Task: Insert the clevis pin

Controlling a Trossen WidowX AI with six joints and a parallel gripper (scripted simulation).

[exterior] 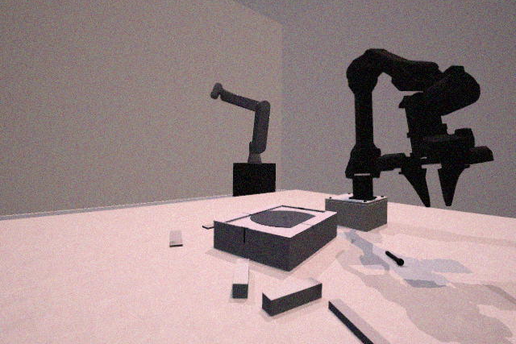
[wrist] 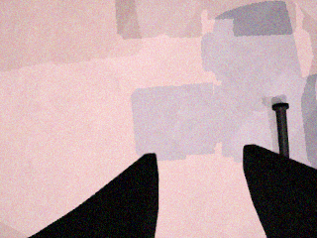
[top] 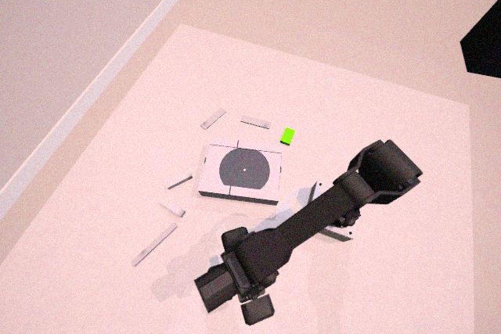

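gripper [exterior: 437, 205] [wrist: 200, 161] is above the table [exterior: 125, 282] at the right of the exterior frame, fingers apart, nothing between them; in the wrist view the clevis pin [exterior: 394, 258] [wrist: 281, 130] lies at right, its lower end cut off by the right-hand finger. exterior view has the pin on its side on the table, lower right, apart from the rimmed steel tray [top: 240, 197] [exterior: 254, 244]. aluminium disc [top: 244, 178] [exterior: 283, 218] lies flat in the tray, mid-frame in the top view, small hole visible, no pin through it.
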